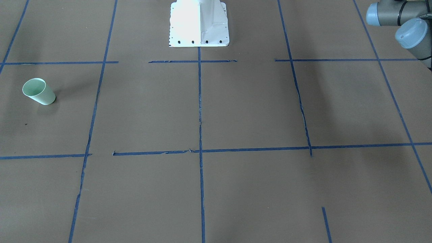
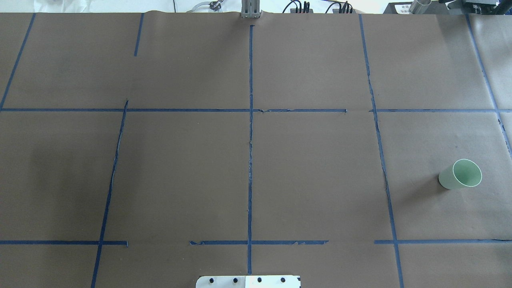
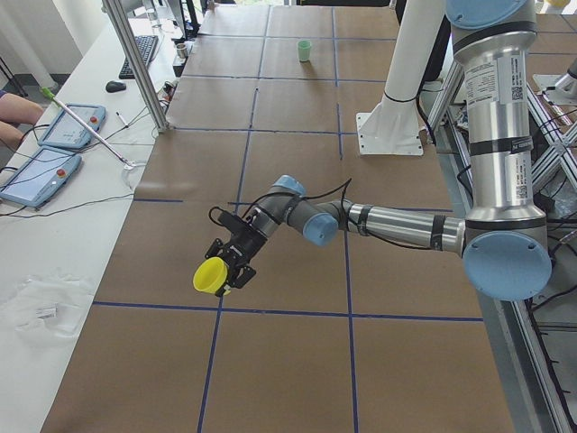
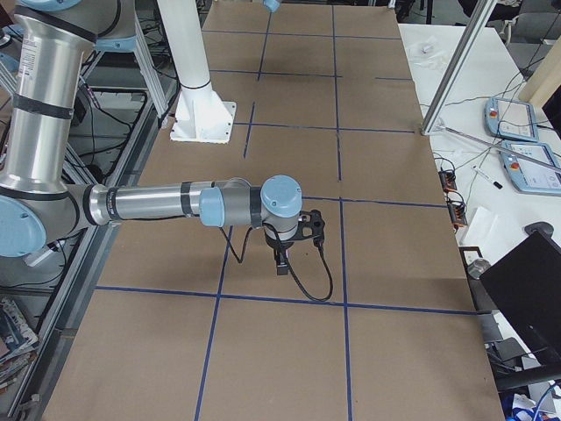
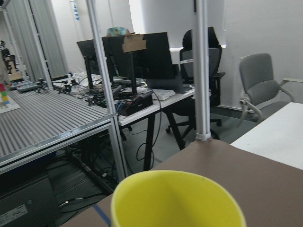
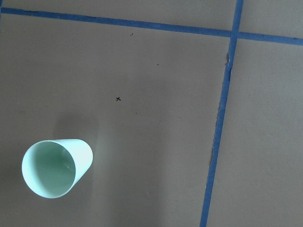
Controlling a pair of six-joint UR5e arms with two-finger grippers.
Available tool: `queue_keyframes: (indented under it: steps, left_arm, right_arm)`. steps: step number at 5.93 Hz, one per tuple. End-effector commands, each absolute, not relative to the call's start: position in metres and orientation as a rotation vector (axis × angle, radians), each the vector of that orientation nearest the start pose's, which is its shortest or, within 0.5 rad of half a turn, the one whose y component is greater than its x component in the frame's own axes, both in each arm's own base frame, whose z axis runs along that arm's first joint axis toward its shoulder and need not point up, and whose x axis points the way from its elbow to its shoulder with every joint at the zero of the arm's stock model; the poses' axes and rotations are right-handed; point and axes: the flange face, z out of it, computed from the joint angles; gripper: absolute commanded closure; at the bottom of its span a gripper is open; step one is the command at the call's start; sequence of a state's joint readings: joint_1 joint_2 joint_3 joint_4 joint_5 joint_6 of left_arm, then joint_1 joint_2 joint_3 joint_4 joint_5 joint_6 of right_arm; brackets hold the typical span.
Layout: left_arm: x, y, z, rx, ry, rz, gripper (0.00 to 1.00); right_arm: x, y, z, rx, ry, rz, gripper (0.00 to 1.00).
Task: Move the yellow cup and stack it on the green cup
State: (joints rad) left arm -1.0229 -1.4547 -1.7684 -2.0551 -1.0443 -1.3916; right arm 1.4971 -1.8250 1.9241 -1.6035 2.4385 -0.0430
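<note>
Exterior left view has the one yellow cup [image 3: 210, 277] at the tip of the left gripper [image 3: 227, 268], on the near arm. The cup is tipped on its side with its mouth turned away from the arm, far out to the left of the white base mount [image 3: 388, 135] and near the table's left end. The fingers are closed on the cup. The left wrist view shows only the cup's rim [image 5: 177, 201], with the table edge and office desks beyond it.

One green cup [image 2: 460, 174] stands upright, mouth up, far to the right of the base mount [image 2: 248, 281] and forward of it. It sits inside a taped cell, apart from every blue tape line [image 2: 251, 140] and nearer the overhead view's right border than the closest line. From the right wrist camera it lies low and left [image 6: 57, 168], with a tape line well to its right.

The right gripper [image 4: 280, 263] points down at the table in the exterior right view. Its fingers are apart.

Between the two cups runs the width of the brown paper table [image 2: 180, 172], crossed by the tape grid, with the base mount at its robot-side edge.
</note>
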Motion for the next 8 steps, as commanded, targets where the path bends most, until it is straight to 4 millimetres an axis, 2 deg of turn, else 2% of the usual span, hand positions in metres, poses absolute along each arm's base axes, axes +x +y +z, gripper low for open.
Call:
queue_keyframes:
  steps: [1,2,4,5,6,7,8]
  left_arm:
    - [0.115,-0.534,0.487,0.920,0.451,-0.777,0.43]
    - [0.134,-0.558,0.422,0.997,0.545,-0.756,0.47]
    - [0.180,-0.593,0.318,1.051,0.739,-0.696,0.58]
    - [0.221,-0.589,0.275,1.110,0.763,-0.565,0.67]
    - [0.247,-0.585,0.222,1.172,0.821,-0.514,0.67]
    - [0.297,-0.563,0.196,1.185,0.872,-0.485,0.65]
    - [0.350,-0.532,0.174,1.235,0.864,-0.510,0.65]
  right_arm:
    - [0.029,-0.390,0.594,0.046,-0.869,-0.136,0.00]
    - [0.029,-0.390,0.596,0.041,-0.869,-0.134,0.00]
    - [0.029,-0.392,0.591,0.056,-0.868,-0.143,0.00]
    - [0.027,-0.400,0.578,0.082,-0.870,-0.157,0.00]
    - [0.017,-0.425,0.554,0.122,-0.870,-0.196,0.00]
    - [0.017,-0.430,0.546,0.138,-0.869,-0.192,0.00]
    - [0.015,-0.450,0.518,0.121,-0.886,-0.058,0.00]
